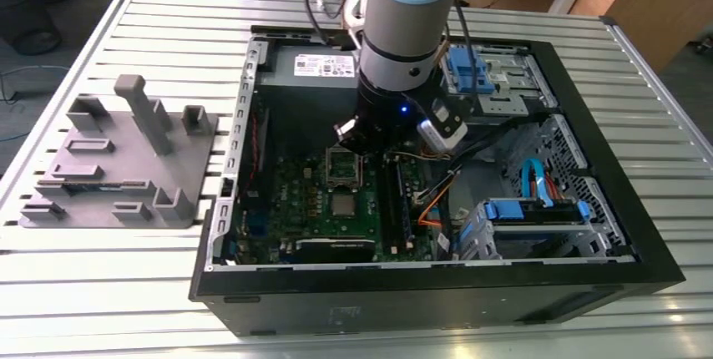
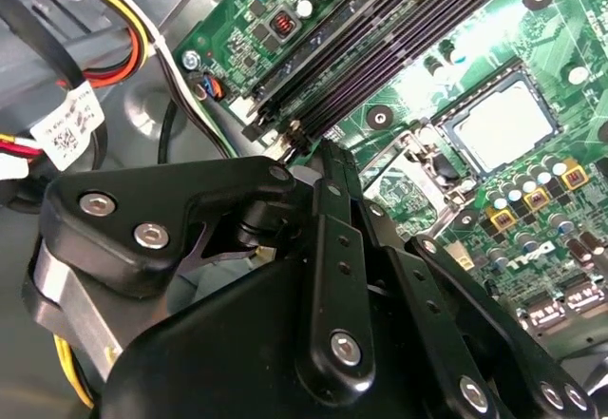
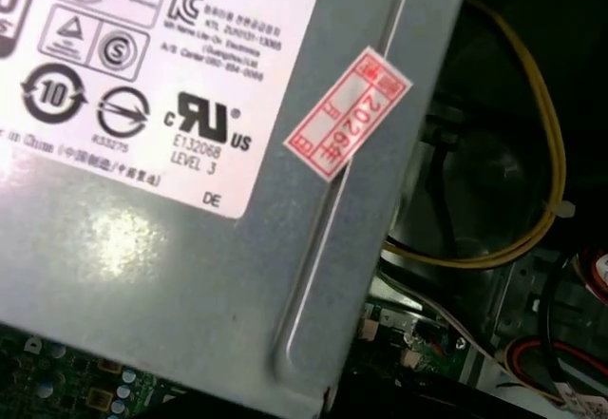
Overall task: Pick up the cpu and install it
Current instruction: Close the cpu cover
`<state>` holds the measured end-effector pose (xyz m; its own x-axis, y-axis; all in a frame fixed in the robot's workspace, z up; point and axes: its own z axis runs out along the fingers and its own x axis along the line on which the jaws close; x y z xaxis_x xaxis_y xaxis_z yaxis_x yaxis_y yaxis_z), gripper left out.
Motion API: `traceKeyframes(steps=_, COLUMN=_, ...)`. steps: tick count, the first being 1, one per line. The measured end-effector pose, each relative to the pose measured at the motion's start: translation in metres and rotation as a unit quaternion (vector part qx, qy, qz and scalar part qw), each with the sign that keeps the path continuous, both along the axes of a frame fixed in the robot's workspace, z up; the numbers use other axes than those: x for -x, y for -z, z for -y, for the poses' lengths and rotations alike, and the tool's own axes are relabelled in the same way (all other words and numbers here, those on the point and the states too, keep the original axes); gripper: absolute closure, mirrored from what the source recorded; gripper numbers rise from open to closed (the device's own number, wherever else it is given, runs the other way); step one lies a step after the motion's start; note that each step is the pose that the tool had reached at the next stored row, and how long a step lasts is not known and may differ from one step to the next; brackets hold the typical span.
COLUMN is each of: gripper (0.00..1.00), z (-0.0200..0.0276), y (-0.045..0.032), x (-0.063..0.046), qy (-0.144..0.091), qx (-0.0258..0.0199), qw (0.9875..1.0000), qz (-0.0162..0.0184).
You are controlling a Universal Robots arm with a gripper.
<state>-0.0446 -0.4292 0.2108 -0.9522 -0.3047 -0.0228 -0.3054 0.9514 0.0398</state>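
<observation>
Open computer case [image 1: 423, 300] on slatted table [image 1: 89, 284]; grey tray [image 1: 112, 167] beside it.

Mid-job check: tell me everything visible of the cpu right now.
The cpu is a small flat square with a silver-grey metal top and thin pale rim. It lies level, top up, on the green motherboard, framed by a dark square surround, beside the long memory slots. Nothing rests on it; the gripper hangs apart from it over the board.
</observation>
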Motion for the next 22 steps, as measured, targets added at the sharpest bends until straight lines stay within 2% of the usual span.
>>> traceKeyframes(steps=4, gripper=0.87, z=-0.0032, y=0.0007, x=0.000, qy=-0.010, qx=0.0000, qw=0.9999, qz=0.0000)
traceKeyframes(steps=9, gripper=0.87, z=-0.0060, y=0.0007, x=-0.001, qy=-0.011, qx=0.0001, qw=0.9999, qz=-0.0001)
traceKeyframes(steps=14, gripper=0.87, z=-0.0108, y=0.0012, x=-0.001, qy=-0.011, qx=-0.0004, qw=0.9999, qz=0.0000)
traceKeyframes(steps=22, gripper=0.87, z=-0.0128, y=0.0031, x=-0.001, qy=-0.011, qx=-0.0008, qw=0.9999, qz=-0.0001)
